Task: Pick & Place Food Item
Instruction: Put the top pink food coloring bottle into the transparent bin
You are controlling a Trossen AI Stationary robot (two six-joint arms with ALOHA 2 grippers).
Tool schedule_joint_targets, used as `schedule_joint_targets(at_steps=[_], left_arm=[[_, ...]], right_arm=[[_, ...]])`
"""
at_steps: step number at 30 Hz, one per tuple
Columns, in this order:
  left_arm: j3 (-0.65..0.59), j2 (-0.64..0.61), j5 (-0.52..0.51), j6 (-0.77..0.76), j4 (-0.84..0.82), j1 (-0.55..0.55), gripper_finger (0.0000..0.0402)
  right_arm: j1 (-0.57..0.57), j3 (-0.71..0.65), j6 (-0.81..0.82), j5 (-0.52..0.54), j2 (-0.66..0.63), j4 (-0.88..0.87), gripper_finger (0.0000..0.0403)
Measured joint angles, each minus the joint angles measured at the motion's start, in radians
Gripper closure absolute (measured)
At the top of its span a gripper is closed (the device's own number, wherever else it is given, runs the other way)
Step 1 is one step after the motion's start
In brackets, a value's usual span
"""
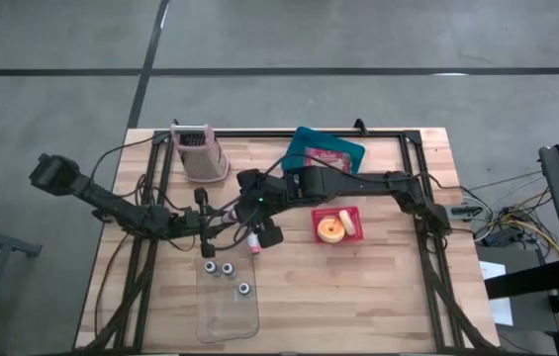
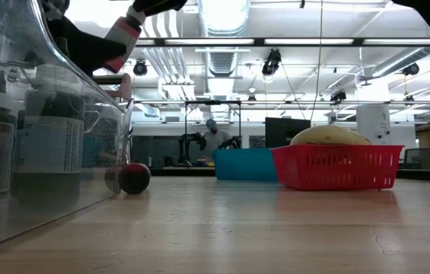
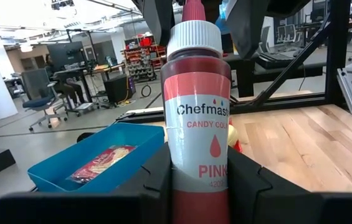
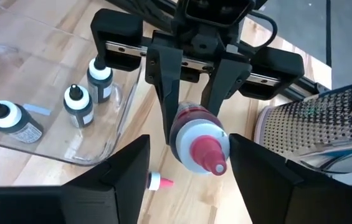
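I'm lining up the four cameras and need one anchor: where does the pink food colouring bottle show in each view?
High view: pink bottle at table centre, where both arms meet, above the clear tray.
Low view: upper left, bottle held aloft, clear of the tray wall.
Left wrist view: centre, bottle gripped between the left gripper fingers.
Right wrist view: centre, bottle nozzle-on.
Shared landmark: the clear tray; it is absent from the left wrist view.

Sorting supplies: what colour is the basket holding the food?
Red basket; clearest in the low view.
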Motion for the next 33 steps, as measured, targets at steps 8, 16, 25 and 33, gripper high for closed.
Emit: schedule_joint_targets(at_steps=[8, 16, 25, 33], left_arm=[[0.0, 0.0, 0.0, -0.007, -0.004, 0.001, 0.0306], [-0.001, 0.009, 0.0, -0.016, -0.007, 0.005, 0.0306], [0.0, 0.032, -0.002, -0.026, -0.004, 0.015, 0.0306], [0.0, 0.033, 0.004, -0.026, -0.008, 0.016, 0.0306]], right_arm=[[-0.001, 0.0, 0.003, 0.023, 0.003, 0.002, 0.0207], [-0.001, -0.002, -0.004, 0.027, 0.03, 0.013, 0.0207], [-0.001, -0.002, -0.008, 0.051, 0.03, -0.003, 0.0217], [-0.001, -0.001, 0.007, 0.055, 0.03, -0.024, 0.0277]])
